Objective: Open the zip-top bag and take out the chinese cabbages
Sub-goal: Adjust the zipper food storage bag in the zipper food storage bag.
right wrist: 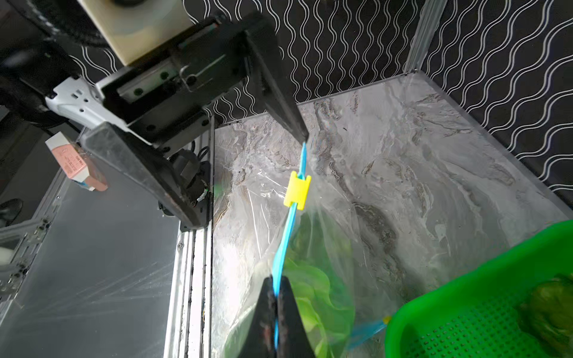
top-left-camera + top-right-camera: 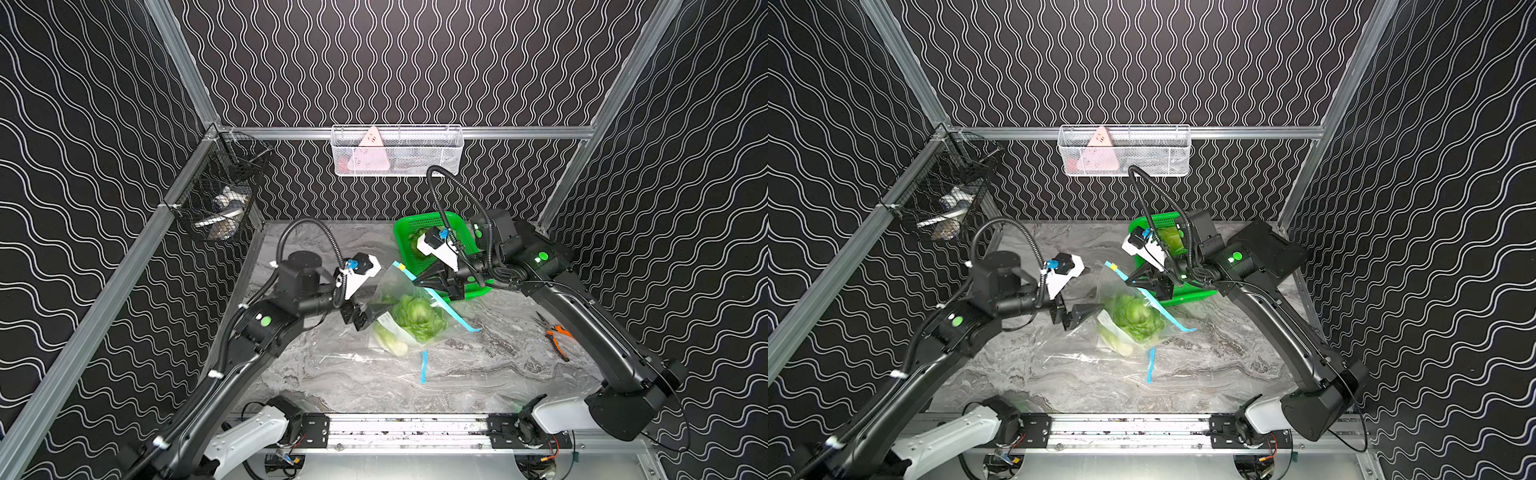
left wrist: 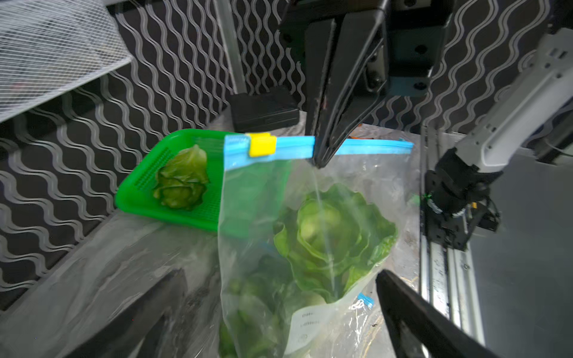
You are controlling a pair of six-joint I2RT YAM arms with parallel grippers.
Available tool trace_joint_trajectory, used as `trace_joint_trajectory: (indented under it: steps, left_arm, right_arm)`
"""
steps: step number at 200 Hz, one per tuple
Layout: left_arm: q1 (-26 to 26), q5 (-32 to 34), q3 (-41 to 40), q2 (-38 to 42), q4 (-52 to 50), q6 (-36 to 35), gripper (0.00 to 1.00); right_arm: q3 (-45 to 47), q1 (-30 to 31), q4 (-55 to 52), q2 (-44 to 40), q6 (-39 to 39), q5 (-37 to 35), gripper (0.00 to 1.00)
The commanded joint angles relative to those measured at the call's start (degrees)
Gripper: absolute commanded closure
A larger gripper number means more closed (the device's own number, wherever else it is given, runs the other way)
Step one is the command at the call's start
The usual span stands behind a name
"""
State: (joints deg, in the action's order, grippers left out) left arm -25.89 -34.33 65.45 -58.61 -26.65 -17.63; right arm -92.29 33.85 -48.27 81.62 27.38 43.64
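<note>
bag: the zip-top bag (image 2: 390, 286) is standing upright near the middle of the table (image 2: 498, 374), its bottom resting on the surface, just near-left of the green basket (image 2: 432, 216).
right tool: the right tool (image 1: 276, 285) is pinching together on the blue zip strip (image 3: 294, 147) along the bag's top edge, beside the yellow slider (image 3: 263, 145), and is holding that edge up.
left tool: the left tool (image 3: 281, 272) is standing wide apart and gripping nothing, reaching in at the bag's left side; whether a finger is touching the film i cannot tell.
cabbages: two of the chinese cabbages (image 3: 331, 235) are sitting inside the bag, one leafy head high and facing the opening, one lower under it; a third is lying in the basket on the far right.
mouth: judging by the blue strip running as one line along the top, the mouth is looking closed.
handling: the heads are looking light, soft and easy to bruise; the film is looking thin, slippery and floppy.
where to hold: the firmer pale stalk end is probably offering a better hold than the loose outer leaves.
risk: the film may be getting caught between finger and cabbage.
</note>
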Motion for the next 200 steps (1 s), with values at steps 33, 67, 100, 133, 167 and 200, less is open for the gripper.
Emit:
trace_joint_trajectory:
  steps: [33, 67, 100, 133, 167, 200]
  left_arm:
    - [-0.04, -13.22, 1.87, -7.07, 5.63, -4.28, 0.12]
    - [0.05, -18.03, 3.52, -9.5, 3.18, -6.4, 0.37]
    - [0.0, -17.86, 4.38, -11.17, -0.3, -8.34, 0.65]
    - [-0.04, -16.75, 4.17, -10.77, -0.68, -8.91, 1.0]
    - [-0.03, -14.41, 3.33, -9.62, -0.5, -7.84, 1.0]
    - [0.18, -14.17, 2.39, -9.24, -0.51, -6.89, 1.0]
  right_arm:
    - [-2.09, -0.62, -7.19, 2.99, 10.31, 7.36, 1.0]
    - [-1.73, -0.64, -7.83, 2.99, 10.86, 7.71, 1.0]
    - [-0.22, -0.67, -6.96, 1.95, 10.86, 8.53, 1.0]
    - [0.9, -0.63, -6.26, 1.04, 10.08, 8.35, 1.0]
    - [6.04, -0.54, 5.76, -2.74, -3.01, 7.19, 0.6]
    - [22.99, 2.06, 39.58, -12.36, -20.51, 3.42, 0.49]
